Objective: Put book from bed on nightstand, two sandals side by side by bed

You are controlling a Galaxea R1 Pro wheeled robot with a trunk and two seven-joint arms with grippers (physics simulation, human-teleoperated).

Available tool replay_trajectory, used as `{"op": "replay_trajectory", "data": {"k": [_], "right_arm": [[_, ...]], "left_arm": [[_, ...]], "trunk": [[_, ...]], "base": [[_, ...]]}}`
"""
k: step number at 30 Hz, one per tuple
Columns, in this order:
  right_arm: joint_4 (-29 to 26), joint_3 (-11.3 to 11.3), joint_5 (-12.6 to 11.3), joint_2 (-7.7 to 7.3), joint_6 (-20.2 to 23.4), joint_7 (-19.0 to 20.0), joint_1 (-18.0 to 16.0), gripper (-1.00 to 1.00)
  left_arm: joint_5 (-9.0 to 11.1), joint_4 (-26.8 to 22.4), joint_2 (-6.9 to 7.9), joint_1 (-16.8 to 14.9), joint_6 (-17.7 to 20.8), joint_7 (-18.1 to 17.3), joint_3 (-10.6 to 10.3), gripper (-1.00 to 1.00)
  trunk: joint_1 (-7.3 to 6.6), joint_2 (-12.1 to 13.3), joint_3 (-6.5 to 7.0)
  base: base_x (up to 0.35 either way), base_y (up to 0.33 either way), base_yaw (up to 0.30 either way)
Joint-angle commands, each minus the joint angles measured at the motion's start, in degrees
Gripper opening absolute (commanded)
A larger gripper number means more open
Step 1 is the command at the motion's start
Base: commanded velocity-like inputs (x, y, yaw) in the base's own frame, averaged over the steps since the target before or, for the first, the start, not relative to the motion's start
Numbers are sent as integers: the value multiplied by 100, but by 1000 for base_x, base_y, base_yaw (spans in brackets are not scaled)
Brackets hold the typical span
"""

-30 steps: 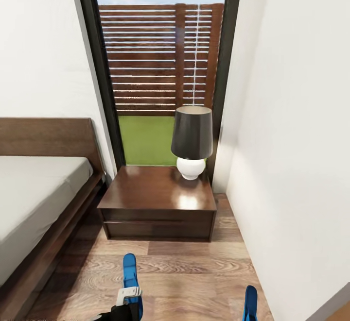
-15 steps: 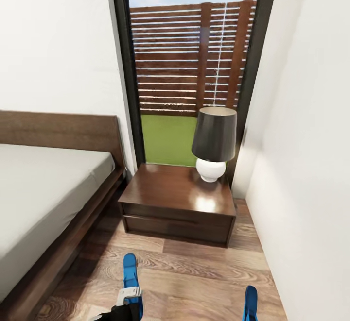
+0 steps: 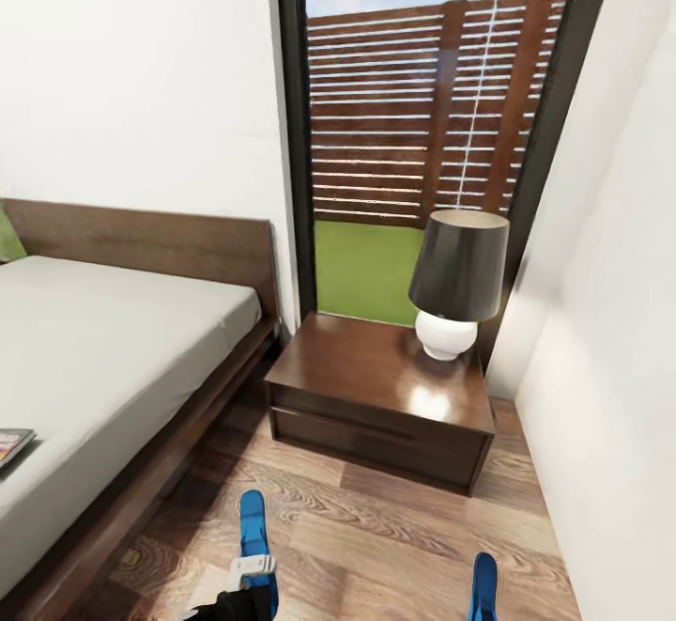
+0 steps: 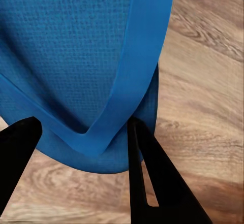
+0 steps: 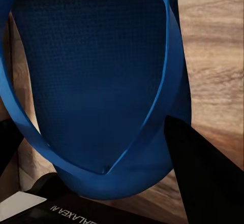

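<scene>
Each pincer point(image 4: 81, 132) is clamped on a light, floppy sandal point(image 4: 76, 56); hold both by the sole edge.

The head camera looks forward and down from above at the bed point(image 3: 113, 358), nightstand point(image 3: 380, 395) and window point(image 3: 432, 132). Each wrist camera looks along its fingers, very close to a blue sandal point(image 4: 86, 66) point(image 5: 96, 82) over the wood floor point(image 3: 376, 536), which all views share.
</scene>
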Motion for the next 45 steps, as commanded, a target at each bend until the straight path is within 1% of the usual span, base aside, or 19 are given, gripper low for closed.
{"op": "replay_trajectory", "data": {"k": [1, 12, 19, 33, 37, 45], "right_arm": [[-5, -44, -2, 1, 63, 8, 2, -100], [-5, -44, -2, 1, 63, 8, -1, -100], [-5, -44, -2, 1, 63, 8, -2, -100], [-5, -44, -2, 1, 63, 8, 0, -100], [-5, -44, -2, -1, 63, 9, -1, -100], [-5, -44, -2, -1, 63, 11, 1, -100]], "left_arm": [[47, -5, -2, -5, 18, 0, -24, -100], [45, -5, -15, -5, 18, 0, -24, -100], [45, -5, -15, -5, 18, 0, -24, -100], [45, -5, -15, -5, 25, 0, -24, -100], [50, -12, -43, -5, 32, 0, -21, -100], [53, -6, -52, -5, 26, 0, -15, -100]], "trunk": [[-1, -2, -5], [-1, -2, -5], [-1, -2, -5], [-1, -2, -5], [-1, -2, -5], [-1, -2, -5]], "base": [[0, -109, 291], [0, -26, 291], [0, -160, 291], [0, -6, 291], [-57, -27, 291], [-13, -7, 291]]}}
